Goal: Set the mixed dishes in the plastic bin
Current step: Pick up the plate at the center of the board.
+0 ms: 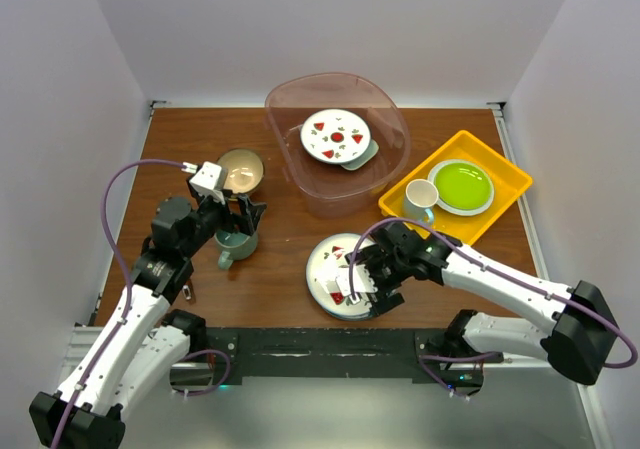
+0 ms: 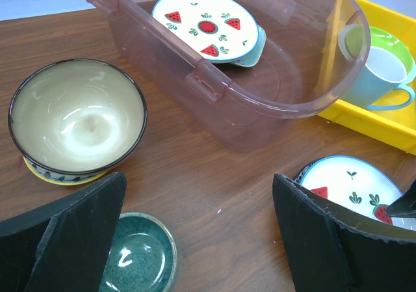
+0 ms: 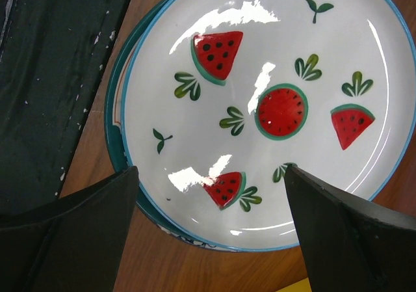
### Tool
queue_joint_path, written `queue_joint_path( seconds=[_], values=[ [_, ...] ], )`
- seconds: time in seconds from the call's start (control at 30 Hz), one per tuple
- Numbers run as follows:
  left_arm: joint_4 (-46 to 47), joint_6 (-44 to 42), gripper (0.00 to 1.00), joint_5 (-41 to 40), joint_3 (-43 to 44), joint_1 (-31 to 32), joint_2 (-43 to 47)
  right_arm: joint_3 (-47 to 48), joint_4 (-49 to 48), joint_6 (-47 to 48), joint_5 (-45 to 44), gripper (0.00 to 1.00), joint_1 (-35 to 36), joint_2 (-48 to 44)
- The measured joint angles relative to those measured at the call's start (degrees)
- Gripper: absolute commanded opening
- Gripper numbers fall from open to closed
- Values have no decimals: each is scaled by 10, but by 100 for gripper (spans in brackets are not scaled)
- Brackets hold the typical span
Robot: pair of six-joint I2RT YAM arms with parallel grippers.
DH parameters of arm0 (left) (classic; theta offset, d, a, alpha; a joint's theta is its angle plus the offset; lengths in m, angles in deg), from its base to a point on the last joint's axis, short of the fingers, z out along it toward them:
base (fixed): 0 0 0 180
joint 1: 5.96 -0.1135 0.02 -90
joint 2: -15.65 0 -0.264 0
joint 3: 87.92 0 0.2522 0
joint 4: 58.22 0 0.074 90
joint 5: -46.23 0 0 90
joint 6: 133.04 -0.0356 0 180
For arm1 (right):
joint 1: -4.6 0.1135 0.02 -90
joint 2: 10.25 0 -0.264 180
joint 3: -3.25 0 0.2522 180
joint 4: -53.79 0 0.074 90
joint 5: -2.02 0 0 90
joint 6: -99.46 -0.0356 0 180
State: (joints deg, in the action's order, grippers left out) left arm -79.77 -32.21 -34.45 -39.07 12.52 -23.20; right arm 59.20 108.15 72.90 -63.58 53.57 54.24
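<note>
The pinkish plastic bin (image 1: 385,174) (image 2: 260,119) holds a watermelon plate (image 1: 336,135) (image 2: 207,25) lying on a pale mint tray (image 1: 362,157). A tan bowl (image 1: 240,170) (image 2: 78,116) and a teal mug (image 1: 237,241) (image 2: 140,259) stand on the table to the bin's left. My left gripper (image 1: 240,214) (image 2: 198,194) hovers open between them, holding nothing. A second watermelon plate (image 1: 335,269) (image 3: 260,110) rests on a teal-rimmed plate (image 3: 116,129) near the front. My right gripper (image 1: 362,281) (image 3: 211,188) is open just above that plate's right edge.
A yellow tray (image 1: 505,184) at the right holds a lime-green plate (image 1: 462,186) and a pale blue mug (image 1: 420,199) (image 2: 380,77). White walls enclose the wooden table on three sides. A dark strip (image 3: 52,77) runs along the table's near edge.
</note>
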Motion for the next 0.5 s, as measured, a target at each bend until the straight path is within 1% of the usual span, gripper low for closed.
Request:
queue_joint_path(
  seconds=[0.37, 0.5],
  values=[
    [0, 0, 100, 0, 0, 0, -2, -8, -14, -3, -20, 95, 17, 8],
    [0, 0, 100, 0, 0, 0, -2, -7, -34, -50, -45, 91, 14, 9]
  ],
)
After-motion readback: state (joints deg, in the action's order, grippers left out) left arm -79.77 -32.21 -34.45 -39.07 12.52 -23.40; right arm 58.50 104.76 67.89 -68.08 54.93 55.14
